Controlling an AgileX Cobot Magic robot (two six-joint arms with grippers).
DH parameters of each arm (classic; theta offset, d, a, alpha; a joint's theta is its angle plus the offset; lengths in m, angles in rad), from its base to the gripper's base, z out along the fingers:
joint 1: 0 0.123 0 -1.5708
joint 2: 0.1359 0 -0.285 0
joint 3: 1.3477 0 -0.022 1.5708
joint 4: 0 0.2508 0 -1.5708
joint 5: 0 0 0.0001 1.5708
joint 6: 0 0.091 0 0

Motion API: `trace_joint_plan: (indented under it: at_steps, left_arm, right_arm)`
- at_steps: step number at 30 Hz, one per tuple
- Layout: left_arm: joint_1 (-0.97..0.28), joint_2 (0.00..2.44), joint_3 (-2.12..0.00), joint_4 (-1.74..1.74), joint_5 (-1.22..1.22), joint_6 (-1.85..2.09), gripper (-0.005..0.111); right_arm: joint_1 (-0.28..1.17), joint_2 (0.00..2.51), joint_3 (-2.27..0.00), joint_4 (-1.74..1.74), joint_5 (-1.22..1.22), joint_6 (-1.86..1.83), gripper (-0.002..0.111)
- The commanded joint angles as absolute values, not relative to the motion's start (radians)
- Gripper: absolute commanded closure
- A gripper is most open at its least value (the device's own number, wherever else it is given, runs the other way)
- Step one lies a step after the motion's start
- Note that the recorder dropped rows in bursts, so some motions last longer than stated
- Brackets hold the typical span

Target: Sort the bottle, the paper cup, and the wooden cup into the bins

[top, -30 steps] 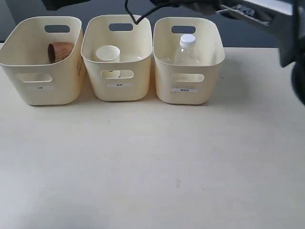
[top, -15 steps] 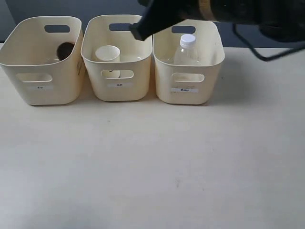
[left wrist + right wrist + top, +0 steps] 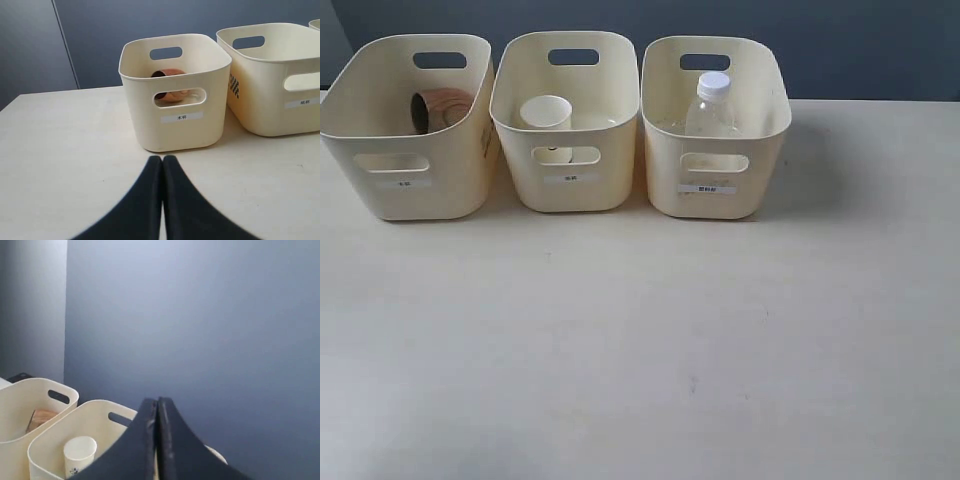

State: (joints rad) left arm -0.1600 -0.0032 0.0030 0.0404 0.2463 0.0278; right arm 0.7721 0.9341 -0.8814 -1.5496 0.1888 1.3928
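Bottle [image 3: 711,107] upright in right bin [image 3: 715,195], cap up.

Three cream bins [image 3: 570,195] stand in a row at the far side of the table [image 3: 640,350]. The wooden cup [image 3: 440,107] lies on its side in the left bin, the paper cup [image 3: 546,112] stands in the middle one, and the bottle [image 3: 711,105] stands upright in the right one.

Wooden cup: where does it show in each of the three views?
Exterior: the wooden cup lies tipped in the leftmost bin.
Left wrist: seen over the rim and through the handle cut-out of the nearest bin.
Right wrist: a brown sliver in the farther bin.
Shared landmark: the paper cup's bin next door.
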Motion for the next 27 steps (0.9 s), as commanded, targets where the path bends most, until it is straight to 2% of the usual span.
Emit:
trace_joint_plan:
  at_steps: [1, 9, 11, 14, 19, 22, 27]
  left_arm:
    - [-0.163, 0.000, 0.000, 0.042, 0.239, 0.026, 0.107]
    - [-0.163, 0.000, 0.000, 0.042, 0.239, 0.026, 0.107]
    - [-0.163, 0.000, 0.000, 0.042, 0.239, 0.026, 0.107]
    - [-0.163, 0.000, 0.000, 0.042, 0.239, 0.026, 0.107]
    - [-0.163, 0.000, 0.000, 0.042, 0.239, 0.026, 0.107]
    - [-0.163, 0.000, 0.000, 0.042, 0.239, 0.026, 0.107]
    - [-0.163, 0.000, 0.000, 0.042, 0.239, 0.026, 0.107]
  right_arm:
    - [0.767, 0.887, -0.879, -1.542, 0.200, 1.391, 0.109]
    - [0.764, 0.863, -0.879, -1.531, 0.224, 1.387, 0.109]
    - [0.712, 0.850, -0.868, -1.467, 0.210, 1.387, 0.109]
    - [0.551, 0.818, -0.820, -1.406, 0.052, 1.387, 0.109]
    - [0.179, 0.673, -0.634, -1.418, -0.276, 1.387, 0.109]
    - [0.037, 0.560, -0.501, -1.424, -0.308, 1.387, 0.109]
    - [-0.087, 0.349, -0.324, -1.457, -0.308, 1.389, 0.109]
